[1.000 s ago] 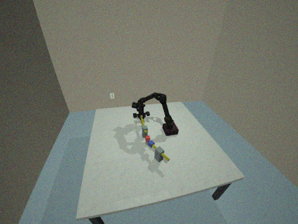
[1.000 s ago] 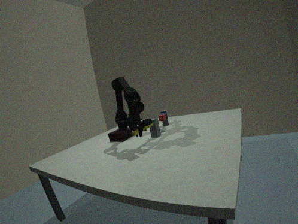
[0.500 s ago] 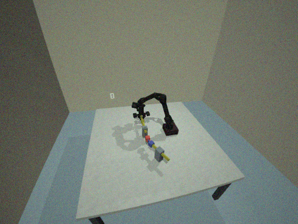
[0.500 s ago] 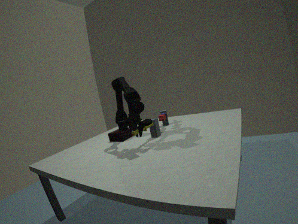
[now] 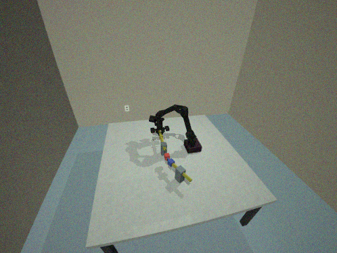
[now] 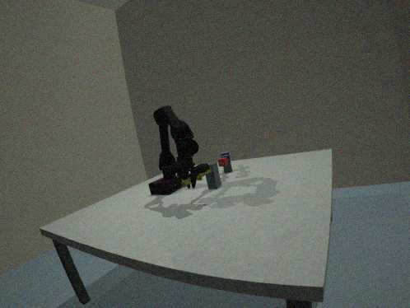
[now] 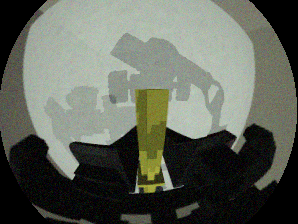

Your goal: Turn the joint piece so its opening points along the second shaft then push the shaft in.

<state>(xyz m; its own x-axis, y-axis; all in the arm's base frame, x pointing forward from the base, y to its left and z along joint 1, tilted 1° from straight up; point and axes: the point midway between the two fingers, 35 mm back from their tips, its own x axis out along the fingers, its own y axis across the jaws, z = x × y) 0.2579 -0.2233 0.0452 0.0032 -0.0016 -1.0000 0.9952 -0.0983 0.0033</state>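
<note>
The second shaft (image 5: pixel 162 138) (image 6: pixel 204 175) (image 7: pixel 152 115) is yellow and runs through its grey block (image 5: pixel 164 149) (image 6: pixel 213 178). My gripper (image 5: pixel 160 132) (image 6: pixel 192 180) (image 7: pixel 148 125) is shut on this shaft, on the far side of its block in the top view. The red joint piece (image 5: pixel 167 156) (image 6: pixel 222 161) is between the two blocks, beside a blue part (image 5: pixel 170 162) on the end of the first shaft (image 5: pixel 187 177). The first shaft passes through the other grey block (image 5: pixel 180 174) (image 6: pixel 228 165). Whether the second shaft's tip is inside the joint's opening is too small to tell.
The arm's dark base (image 5: pixel 193 145) (image 6: pixel 165 186) stands on the white table (image 5: pixel 135 210) (image 6: pixel 247 243), to the right of the shafts in the top view. Shadows of the arm and blocks lie on the table top.
</note>
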